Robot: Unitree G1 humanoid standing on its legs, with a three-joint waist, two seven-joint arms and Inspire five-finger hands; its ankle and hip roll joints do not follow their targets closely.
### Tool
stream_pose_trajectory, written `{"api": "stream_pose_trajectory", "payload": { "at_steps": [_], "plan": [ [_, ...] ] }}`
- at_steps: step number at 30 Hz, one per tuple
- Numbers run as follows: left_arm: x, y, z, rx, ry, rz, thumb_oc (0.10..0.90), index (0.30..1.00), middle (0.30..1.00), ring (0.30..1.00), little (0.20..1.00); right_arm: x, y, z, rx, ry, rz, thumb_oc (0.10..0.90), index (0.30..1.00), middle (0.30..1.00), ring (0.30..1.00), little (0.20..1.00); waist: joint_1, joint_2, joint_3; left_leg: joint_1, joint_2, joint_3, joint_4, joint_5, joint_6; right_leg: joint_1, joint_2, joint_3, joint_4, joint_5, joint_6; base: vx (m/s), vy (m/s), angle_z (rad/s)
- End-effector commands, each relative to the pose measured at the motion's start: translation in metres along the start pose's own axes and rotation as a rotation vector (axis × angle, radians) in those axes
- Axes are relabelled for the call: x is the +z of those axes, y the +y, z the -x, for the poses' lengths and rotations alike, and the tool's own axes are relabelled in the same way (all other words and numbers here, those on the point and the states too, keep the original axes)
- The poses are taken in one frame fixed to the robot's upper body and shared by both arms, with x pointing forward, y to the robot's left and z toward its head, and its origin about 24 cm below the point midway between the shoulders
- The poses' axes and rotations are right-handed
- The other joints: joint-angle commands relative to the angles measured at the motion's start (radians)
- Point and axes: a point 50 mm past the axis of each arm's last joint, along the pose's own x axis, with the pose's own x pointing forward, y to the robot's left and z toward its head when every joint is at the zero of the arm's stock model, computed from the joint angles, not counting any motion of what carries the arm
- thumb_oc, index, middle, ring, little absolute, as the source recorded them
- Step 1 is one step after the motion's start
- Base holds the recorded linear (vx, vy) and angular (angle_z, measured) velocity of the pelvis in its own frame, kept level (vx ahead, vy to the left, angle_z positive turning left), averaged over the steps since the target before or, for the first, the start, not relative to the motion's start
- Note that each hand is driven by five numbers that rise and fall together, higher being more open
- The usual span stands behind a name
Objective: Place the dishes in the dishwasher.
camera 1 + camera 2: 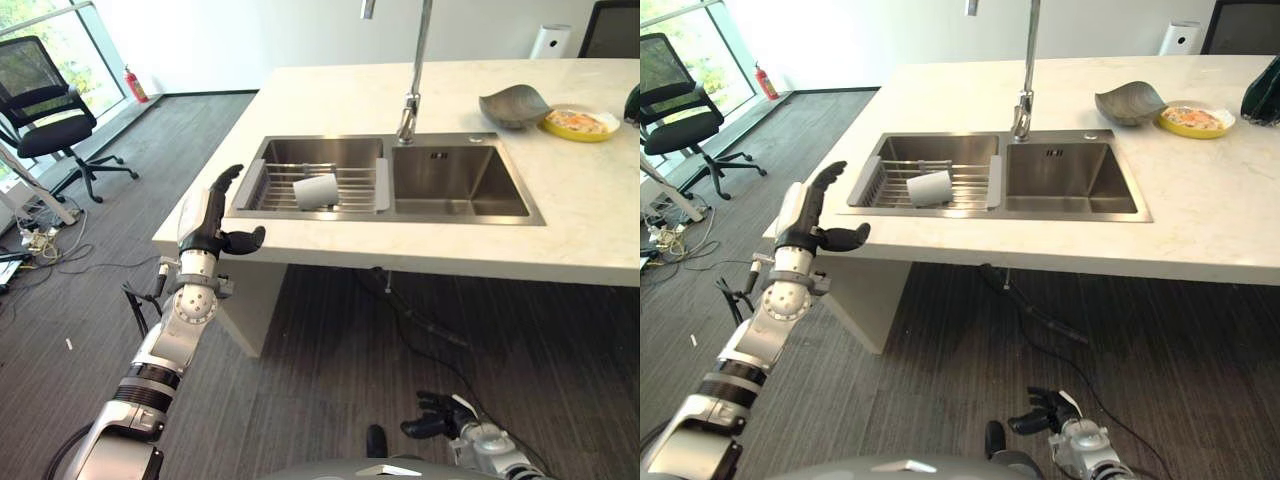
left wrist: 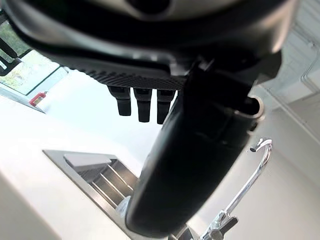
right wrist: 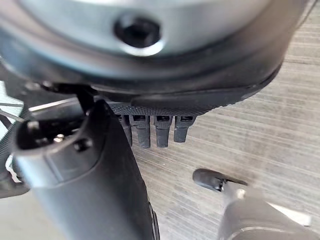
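Opening stage of the dish-loading task, seen from the head cameras. My left hand is raised at the near left corner of the table, fingers straight and pointing up, thumb standing out toward the sink; it holds nothing and, as far as I can tell, does not touch the table edge. My right hand hangs low over the floor, well away from the work, fingers loosely curled and empty.

The dish nearest to me is a white cup, lying on its side on the wire rack that sits in the left basin of the double sink. The tall faucet rises behind the divider between the basins. At the far right of the table stand a grey bowl and, just beside it, a yellow plate with food on it. I can make out no dishwasher.

I judge the step in hand to be the approach to the first pickup: nothing is grasped yet. The next move calls for carrying the left hand forward over the rim of the sink and down to the cup, turning the palm to close round its side. The rack wires and the rim leave little room for the fingers, so the descent should be slow.
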Motion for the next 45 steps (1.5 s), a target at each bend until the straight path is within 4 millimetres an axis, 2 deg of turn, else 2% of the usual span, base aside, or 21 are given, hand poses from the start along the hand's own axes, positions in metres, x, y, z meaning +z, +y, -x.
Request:
{"api": "stream_pose_trajectory", "payload": {
  "at_steps": [1,2,4,5,6,7,8,9,11,12,14,17,20,23,25,30,37,45],
  "plan": [
    [0.054,0.054,-0.039,0.126,-0.258,-0.114,0.8,0.9,0.9,0.9,0.9,0.018,-0.013,-0.001,-0.025,-0.074,-0.015,0.8,0.9,0.9,0.9,0.9,0.005,-0.029,0.041,-0.147,-0.064,0.005,0.08,0.037,0.035,0.08,-0.086,0.018,0.009,-0.135,0.144,0.12,-0.141,0.08],
    [0.062,0.053,-0.042,0.114,-0.284,-0.131,0.8,0.9,0.9,0.9,0.9,0.014,-0.013,-0.001,-0.023,-0.056,-0.002,0.8,0.9,0.9,0.9,0.9,0.004,-0.025,0.042,-0.175,-0.054,0.026,0.059,0.044,0.043,0.09,-0.083,0.014,0.009,-0.146,0.141,0.17,-0.091,0.03],
    [0.074,0.046,-0.049,0.071,-0.319,-0.121,0.8,0.9,0.9,0.9,0.9,0.008,-0.014,0.0,-0.029,-0.029,-0.005,0.8,0.9,0.9,0.9,0.9,0.007,-0.012,0.038,-0.2,-0.052,0.061,-0.05,0.023,0.066,0.105,-0.072,0.013,0.009,-0.161,0.143,0.23,-0.016,0.09],
    [0.078,0.04,-0.05,0.045,-0.325,-0.103,0.8,0.9,0.9,0.9,0.9,0.001,-0.015,0.001,-0.041,-0.003,-0.022,0.8,0.9,0.9,0.9,0.9,0.006,0.0,0.029,-0.181,-0.041,0.095,-0.192,-0.009,0.091,0.109,-0.065,0.016,0.009,-0.172,0.152,0.31,0.084,0.17],
    [0.081,0.035,-0.054,0.021,-0.326,-0.124,0.8,0.9,0.9,0.9,0.9,-0.004,-0.019,0.002,-0.055,0.016,-0.039,0.8,0.9,0.9,0.9,0.9,0.007,0.02,0.022,-0.174,-0.023,0.125,-0.344,0.027,0.105,0.118,-0.049,0.021,0.009,-0.181,0.16,0.24,0.085,0.1],
    [0.081,0.035,-0.054,0.021,-0.326,-0.124,0.8,0.9,0.9,0.9,0.9,-0.004,-0.019,0.002,-0.055,0.016,-0.039,0.8,0.9,0.9,0.9,0.9,0.007,0.02,0.022,-0.174,-0.023,0.125,-0.344,0.027,0.105,0.118,-0.049,0.021,0.009,-0.181,0.16,0.21,0.079,-0.07],
    [0.085,0.032,-0.057,0.001,-0.331,-0.152,0.8,0.9,0.9,0.9,0.9,-0.011,-0.018,0.004,-0.044,0.032,-0.029,0.8,0.9,0.9,0.9,0.9,0.008,0.033,0.018,-0.167,-0.022,0.121,-0.423,0.046,0.112,0.126,-0.039,0.02,0.009,-0.185,0.165,0.19,0.053,-0.04],
    [0.088,0.031,-0.056,-0.021,-0.351,-0.173,0.8,0.9,0.9,0.9,0.9,-0.015,-0.01,0.004,-0.033,0.038,-0.049,0.8,0.9,0.9,0.9,0.9,0.0,0.041,0.005,-0.1,-0.031,0.105,-0.468,0.037,0.124,0.131,-0.038,0.013,0.009,-0.194,0.17,0.19,0.053,-0.09],
    [0.088,0.031,-0.055,-0.021,-0.35,-0.172,0.8,0.9,0.9,0.9,0.9,-0.015,-0.01,0.004,-0.034,0.038,-0.048,0.8,0.9,0.9,0.9,0.9,0.0,0.042,0.005,-0.095,-0.031,0.106,-0.476,0.041,0.124,0.132,-0.038,0.014,0.009,-0.194,0.17,0.11,0.029,-0.55],
    [0.086,0.021,-0.061,-0.107,-0.31,-0.146,0.8,0.9,0.9,0.9,0.9,-0.015,-0.011,0.004,-0.053,0.035,-0.11,0.8,0.9,0.9,0.9,0.9,-0.019,0.045,-0.03,-0.072,-0.023,0.134,-0.512,0.047,0.117,0.129,-0.036,0.014,0.009,-0.181,0.173,0.2,0.037,-0.75],
    [0.075,0.01,-0.064,-0.165,-0.242,-0.117,0.8,0.9,0.9,0.9,0.9,-0.026,-0.006,0.006,-0.043,0.078,-0.096,0.8,0.9,0.9,0.9,0.9,-0.03,0.04,-0.049,-0.054,-0.024,0.136,-0.512,0.027,0.119,0.137,-0.038,0.01,0.009,-0.192,0.176,0.18,0.028,-0.38],
    [0.064,0.01,-0.066,-0.209,-0.191,-0.178,0.8,0.9,0.9,0.9,0.9,-0.039,0.006,0.008,-0.013,0.124,-0.077,0.8,0.9,0.9,0.9,0.9,-0.034,0.035,-0.055,-0.049,-0.014,0.146,-0.512,0.03,0.123,0.129,-0.041,0.011,0.009,-0.186,0.176,0.03,0.022,-0.38],
    [0.049,0.004,-0.07,-0.26,-0.107,-0.224,0.8,0.9,0.9,0.9,0.9,-0.045,0.008,0.009,-0.008,0.158,-0.074,0.8,0.9,0.9,0.9,0.9,-0.036,0.031,-0.058,-0.038,-0.02,0.149,-0.512,0.024,0.132,0.133,-0.043,0.018,0.009,-0.185,0.178,0.02,0.015,-0.25],
    [0.047,0.006,-0.071,-0.265,-0.101,-0.251,0.8,0.9,0.9,0.9,0.9,-0.051,0.009,0.011,-0.003,0.176,-0.071,0.8,0.9,0.9,0.9,0.9,-0.036,0.029,-0.059,-0.035,-0.023,0.15,-0.512,0.019,0.135,0.133,-0.045,0.018,0.009,-0.186,0.18,0.02,0.006,0.02],
    [0.03,0.016,-0.069,-0.262,-0.039,-0.28,0.8,0.9,0.9,0.9,0.9,-0.063,0.006,0.016,-0.023,0.215,-0.08,0.8,0.9,0.9,0.9,0.9,-0.036,0.028,-0.063,-0.02,-0.028,0.154,-0.512,-0.002,0.143,0.142,-0.051,0.025,0.009,-0.197,0.185,0.05,0.017,0.02],
    [0.019,0.022,-0.068,-0.27,0.011,-0.315,0.8,0.9,0.9,0.9,0.9,-0.071,0.005,0.019,-0.025,0.251,-0.077,0.8,0.9,0.9,0.9,0.9,-0.038,0.028,-0.066,-0.015,-0.03,0.157,-0.512,-0.002,0.148,0.142,-0.053,0.025,0.009,-0.19,0.186,0.01,0.009,-0.07],
    [0.008,0.013,-0.068,-0.309,0.077,-0.35,0.8,0.9,0.9,0.9,0.9,-0.071,0.011,0.019,-0.003,0.255,-0.067,0.8,0.9,0.9,0.9,0.9,-0.041,0.028,-0.069,-0.003,-0.029,0.161,-0.512,-0.009,0.15,0.153,-0.052,0.025,0.009,-0.196,0.185,0.01,0.004,0.0],
    [0.002,-0.009,-0.068,-0.383,0.124,-0.401,0.8,0.9,0.9,0.9,0.9,-0.061,0.016,0.014,0.033,0.224,-0.018,0.8,0.9,0.9,0.9,0.9,-0.05,0.027,-0.069,0.005,-0.027,0.17,-0.512,-0.013,0.151,0.154,-0.048,0.03,0.009,-0.198,0.183,0.0,0.0,0.0]
  ]
}}
